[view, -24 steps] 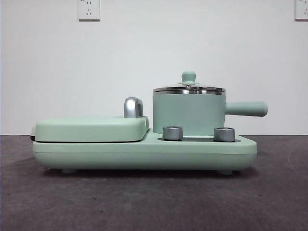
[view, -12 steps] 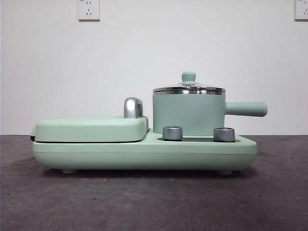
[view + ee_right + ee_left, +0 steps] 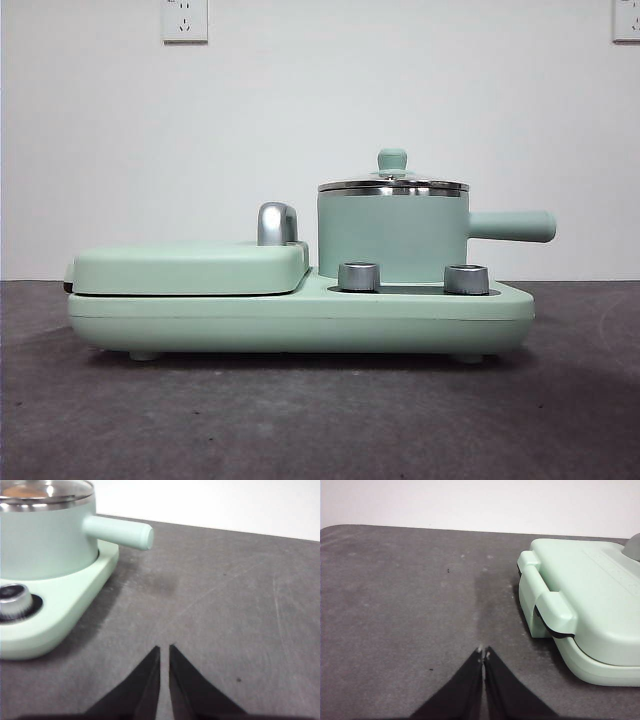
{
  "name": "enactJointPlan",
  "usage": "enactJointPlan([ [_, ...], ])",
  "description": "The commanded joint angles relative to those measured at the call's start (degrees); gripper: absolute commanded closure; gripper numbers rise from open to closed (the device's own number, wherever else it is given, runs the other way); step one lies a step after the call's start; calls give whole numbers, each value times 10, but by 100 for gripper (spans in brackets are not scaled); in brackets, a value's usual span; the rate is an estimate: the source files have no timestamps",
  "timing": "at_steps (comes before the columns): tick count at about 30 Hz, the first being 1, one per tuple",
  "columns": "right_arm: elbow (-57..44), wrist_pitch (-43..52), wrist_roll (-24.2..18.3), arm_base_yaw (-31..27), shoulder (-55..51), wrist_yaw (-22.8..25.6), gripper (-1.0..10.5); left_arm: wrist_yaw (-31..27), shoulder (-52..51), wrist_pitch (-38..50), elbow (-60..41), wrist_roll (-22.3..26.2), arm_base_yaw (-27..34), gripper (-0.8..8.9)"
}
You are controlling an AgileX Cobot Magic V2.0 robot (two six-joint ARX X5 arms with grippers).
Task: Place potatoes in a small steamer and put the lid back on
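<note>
Already the lid (image 3: pixel 393 184) sat closed on the small steamer (image 3: pixel 392 237), which stood on the mint-green cooker base (image 3: pixel 300 318). Both the left hand (image 3: pixel 483 653) and right hand (image 3: pixel 164 648) hovered closed and empty over the table (image 3: pixel 320 420), off to either side.

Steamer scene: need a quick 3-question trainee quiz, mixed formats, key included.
1. True or false: the lid sits on the small steamer.
2. The steamer's side handle sticks out, in the front view, toward: A) the griddle cover B) away from the griddle cover C) straight up.
3. Fill in: the left gripper and right gripper both hover over the bare ____, holding nothing.

Key: 1 true; 2 B; 3 table.
</note>
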Motion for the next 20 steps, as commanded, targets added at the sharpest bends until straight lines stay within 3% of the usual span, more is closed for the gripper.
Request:
enactJointPlan([
  [1,-3,-1,-3,-6,-12,3,921,-1,-1,-4,-10,-5,0,807],
  [20,-2,8,-2,-9,-11,3,921,-1,-1,-4,-10,-5,0,807],
])
